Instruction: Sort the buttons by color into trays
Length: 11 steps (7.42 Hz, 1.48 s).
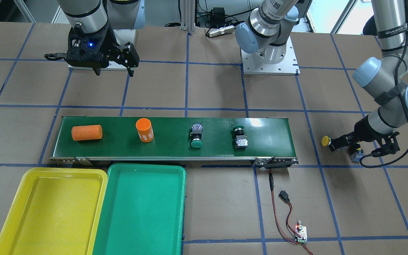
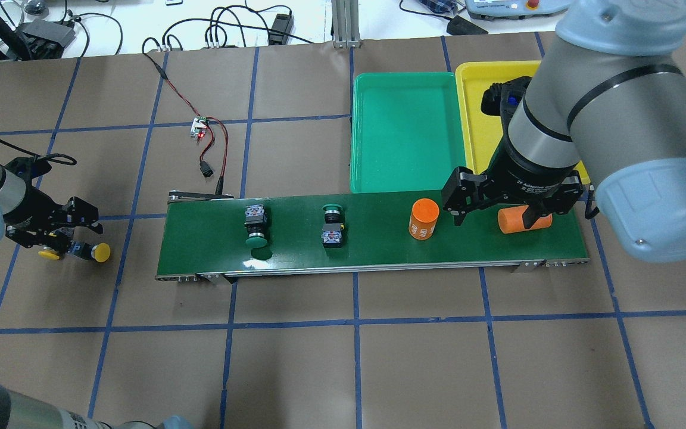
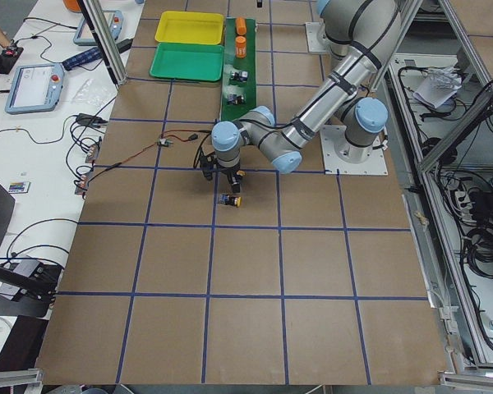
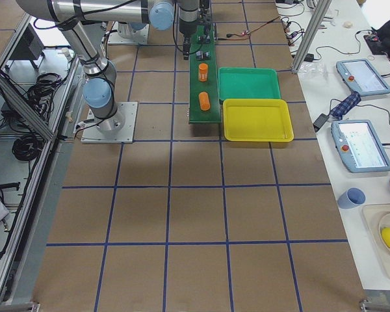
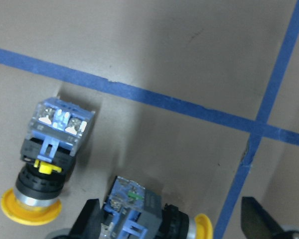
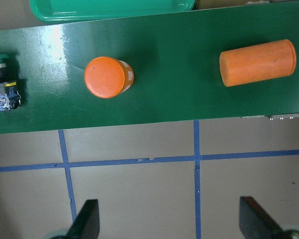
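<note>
Two green buttons [image 1: 197,136] [image 1: 240,136] lie on the dark-green belt [image 1: 170,140]. Two yellow buttons lie on the paper past the belt's end. My left gripper [image 5: 172,226] is open and low, its fingers [image 5: 85,221] either side of one yellow button [image 5: 139,219], also seen in the front view [image 1: 331,142]. The other yellow button [image 5: 47,159] lies just beside it. My right gripper [image 1: 114,70] is open and empty, high over the table on the robot's side of the belt. The yellow tray [image 1: 48,212] and green tray [image 1: 140,212] are both empty.
Two orange cylinders are on the belt near the trays, one lying [image 1: 87,132], one upright [image 1: 145,130]. A small circuit board [image 1: 301,234] with red-black wires lies on the tray side of the belt, near its end.
</note>
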### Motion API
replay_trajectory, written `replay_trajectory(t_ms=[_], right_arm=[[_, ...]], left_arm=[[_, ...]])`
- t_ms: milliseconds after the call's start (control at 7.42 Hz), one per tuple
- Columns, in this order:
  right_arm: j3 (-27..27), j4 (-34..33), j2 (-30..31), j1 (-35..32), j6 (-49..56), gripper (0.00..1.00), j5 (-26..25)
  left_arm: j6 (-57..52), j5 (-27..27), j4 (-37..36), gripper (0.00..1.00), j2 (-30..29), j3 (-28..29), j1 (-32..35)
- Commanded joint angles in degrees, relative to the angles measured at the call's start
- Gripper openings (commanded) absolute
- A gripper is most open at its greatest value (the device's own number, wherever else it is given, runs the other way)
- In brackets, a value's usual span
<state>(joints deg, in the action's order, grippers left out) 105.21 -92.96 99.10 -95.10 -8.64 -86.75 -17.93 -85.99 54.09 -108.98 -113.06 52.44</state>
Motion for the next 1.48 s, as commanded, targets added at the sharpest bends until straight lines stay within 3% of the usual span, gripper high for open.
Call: replay_trajectory(t_ms=[0,270,539,674,809,1079,1348], right_arm=[[0.0,0.1,-0.4,-0.3,-0.2,1.00,0.1],[0.2,-0.1,-0.7,-1.5,-0.1,1.00,0.0],[0.3,-4.8,-2.8,-3.9,-0.2,1.00,-0.1],[0.3,-5.6,-4.1,-4.4,-0.6,1.00,0.0],[0.2,-8.8,-5.9,-5.7,-4.0,1.00,-0.1],[0.2,-12.9,-7.5,-9.8,-7.2,1.00,0.0],[0.2,-18.4,-12.8,-10.5,-11.9,1.00,-0.2]], left_arm=[[13.4,-0.2,-0.1,1.00,0.0,-0.8,-1.4],[20.5,-0.3,-0.6,1.00,-0.2,-0.6,-1.1],[29.5,0.4,-0.6,1.00,-1.3,-0.7,-1.4],[30.0,0.6,-0.7,0.95,-1.7,-0.7,-1.3],[29.8,1.7,-0.6,0.76,-1.9,-0.8,-1.3],[28.9,3.6,-0.4,0.00,-2.0,-0.4,-1.3],[28.7,4.2,1.8,0.00,1.1,0.3,-0.9]])
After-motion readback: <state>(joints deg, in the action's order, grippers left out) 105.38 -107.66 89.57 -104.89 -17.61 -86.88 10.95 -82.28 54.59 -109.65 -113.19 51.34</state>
